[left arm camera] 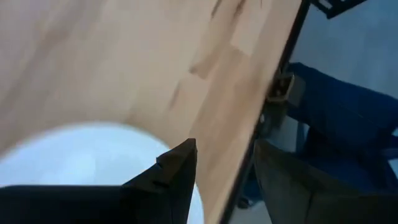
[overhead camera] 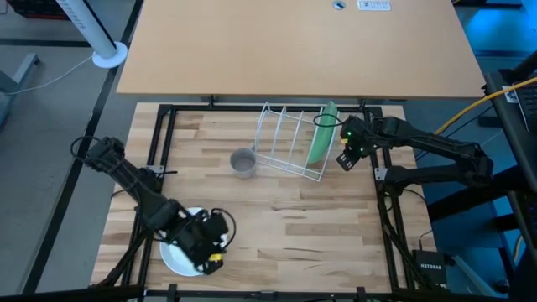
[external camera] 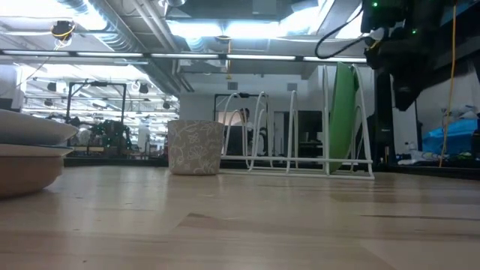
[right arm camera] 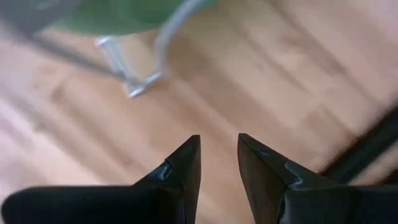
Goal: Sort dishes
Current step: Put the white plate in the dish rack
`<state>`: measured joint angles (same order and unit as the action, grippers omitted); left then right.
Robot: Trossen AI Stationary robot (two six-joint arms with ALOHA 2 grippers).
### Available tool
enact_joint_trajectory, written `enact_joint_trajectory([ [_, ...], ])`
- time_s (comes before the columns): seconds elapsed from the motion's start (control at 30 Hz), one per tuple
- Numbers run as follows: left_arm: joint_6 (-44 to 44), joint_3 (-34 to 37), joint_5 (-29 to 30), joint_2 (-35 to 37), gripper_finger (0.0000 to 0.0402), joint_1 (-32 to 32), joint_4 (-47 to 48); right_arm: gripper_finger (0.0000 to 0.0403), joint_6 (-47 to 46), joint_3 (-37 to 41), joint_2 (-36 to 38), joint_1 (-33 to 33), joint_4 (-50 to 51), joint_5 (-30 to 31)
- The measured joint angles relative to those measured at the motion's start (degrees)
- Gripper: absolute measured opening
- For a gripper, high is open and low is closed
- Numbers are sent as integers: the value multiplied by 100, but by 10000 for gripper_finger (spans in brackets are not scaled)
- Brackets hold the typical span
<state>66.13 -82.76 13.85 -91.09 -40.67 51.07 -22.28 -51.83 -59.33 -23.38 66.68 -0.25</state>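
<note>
A green plate stands on edge in the end slot of the white wire rack; the low view shows this plate upright between the wires. My right gripper hovers just right of the rack, open by a narrow gap and empty. A white plate lies near the table's near left corner, and in the low view it rests on a brown-orange plate. My left gripper is open over the white plate's right rim. The dark blue plate is hidden. My left gripper is over the white plate's rim, with one finger above the plate and the other beyond the rim toward the table edge. I cannot tell whether the first finger touches the plate; the other does not.
A small grey cup stands just left of the rack, near the table's middle. Bare wood lies between the two arms. A black frame borders the table, and a second tabletop lies beyond its far edge.
</note>
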Motion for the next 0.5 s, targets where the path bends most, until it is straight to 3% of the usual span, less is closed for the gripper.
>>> enact_joint_trajectory([
  [0.1, 621, -2, -170, 0, 153, -271, 220, 111, -26, 0, 34, 284, -17, -516],
  [0.3, 2214, -2, -1108, 0, 153, -719, 817, 111, -543, 0, 35, 1143, -434, -1142],
  [0.5, 2623, -2, -1270, -2, 153, -1150, 892, 111, -1476, 0, 33, 2145, -1539, -1335],
])
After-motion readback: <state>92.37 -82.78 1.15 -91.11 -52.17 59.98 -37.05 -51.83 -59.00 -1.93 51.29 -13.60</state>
